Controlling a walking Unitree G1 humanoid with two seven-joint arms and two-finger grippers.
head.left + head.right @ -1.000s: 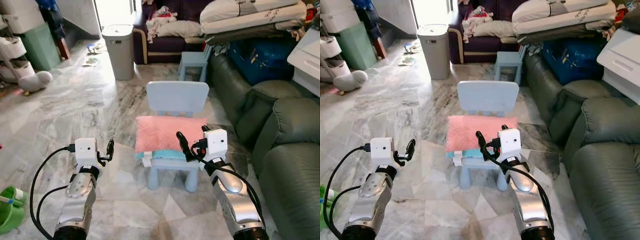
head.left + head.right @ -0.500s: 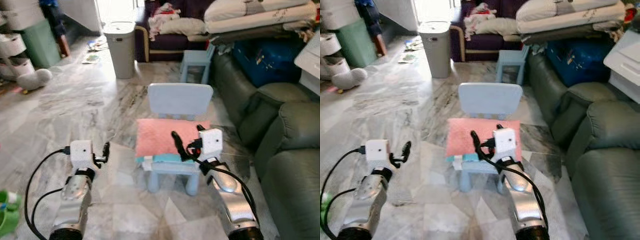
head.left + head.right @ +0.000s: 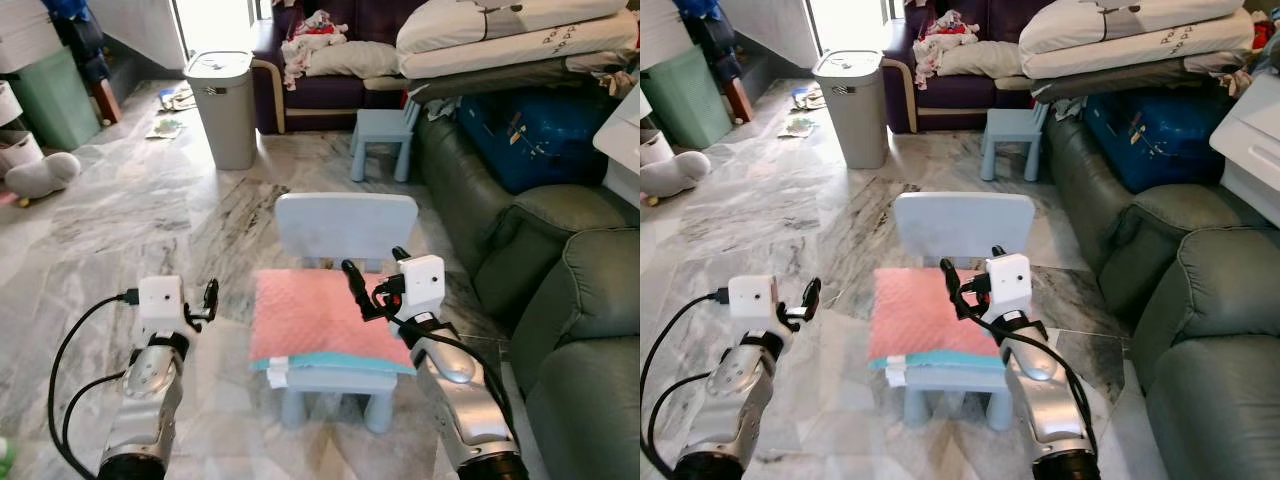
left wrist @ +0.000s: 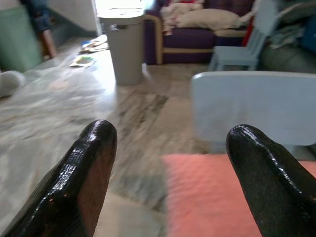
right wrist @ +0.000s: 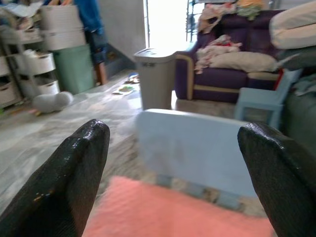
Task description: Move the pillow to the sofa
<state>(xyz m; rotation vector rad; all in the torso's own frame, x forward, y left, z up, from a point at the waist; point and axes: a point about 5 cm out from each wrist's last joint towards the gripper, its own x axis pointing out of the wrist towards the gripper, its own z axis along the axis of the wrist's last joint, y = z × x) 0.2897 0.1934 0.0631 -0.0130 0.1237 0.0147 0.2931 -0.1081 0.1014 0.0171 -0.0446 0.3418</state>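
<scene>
**Position at the chair: both grippers open, pillow not held**

The pink pillow (image 3: 322, 318) lies flat on the seat of a small light-blue chair (image 3: 346, 224), directly in front of me. A teal layer shows under the pillow's near edge. The chair stands on a marble floor (image 3: 150, 210).

My right gripper (image 3: 372, 280) hovers in the air short of the chair, nearer to me than the pillow. Its fingers (image 5: 59, 182) are spread wide and hold nothing; in the right wrist view the pillow and backrest appear between them.

My left gripper (image 3: 211, 299) is raised over the floor, just left of the pillow's left edge and apart from it. Its fingers (image 4: 84, 182) are also spread wide and empty.

A dark green sofa (image 3: 560, 290) runs along my right side, near the chair. A blue bag (image 3: 530, 130) sits on it farther back, with folded bedding (image 3: 500, 40) stacked above. Beyond the chair stand a grey bin (image 3: 220, 105), a second small blue chair (image 3: 383, 135) and a dark purple sofa (image 3: 330, 85) with clothes on it.
</scene>
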